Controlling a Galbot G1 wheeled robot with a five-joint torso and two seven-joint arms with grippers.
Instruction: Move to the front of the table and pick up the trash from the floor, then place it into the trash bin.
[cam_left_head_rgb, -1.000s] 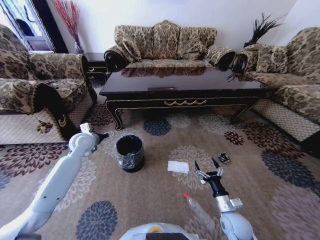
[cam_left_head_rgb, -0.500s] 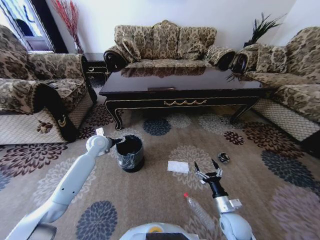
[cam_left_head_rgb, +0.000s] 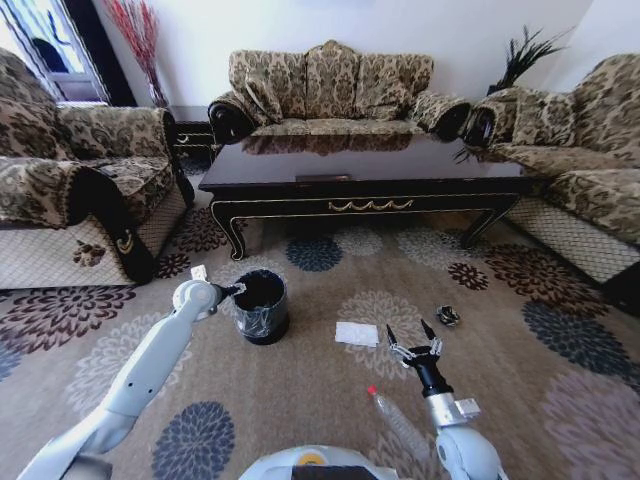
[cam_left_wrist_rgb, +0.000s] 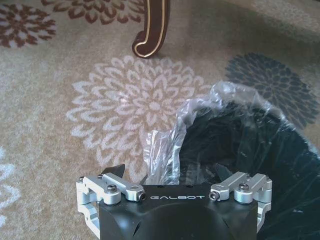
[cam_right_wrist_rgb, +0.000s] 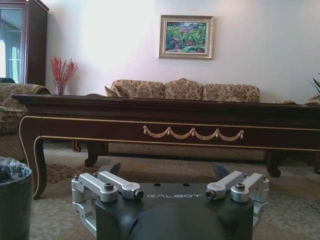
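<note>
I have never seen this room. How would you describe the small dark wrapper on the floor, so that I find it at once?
Start from the long dark table with the gold ornament on its front rail. On the patterned carpet in front of it, toward its right end, lies the small dark wrapper, just beyond the right gripper. Unlike the flat white paper and the clear bottle with a red cap nearby, it is dark and crumpled.

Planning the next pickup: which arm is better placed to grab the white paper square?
Right, likely. The right gripper hovers open just beside the white paper square, while the left gripper is at the trash bin rim, farther off.
</note>
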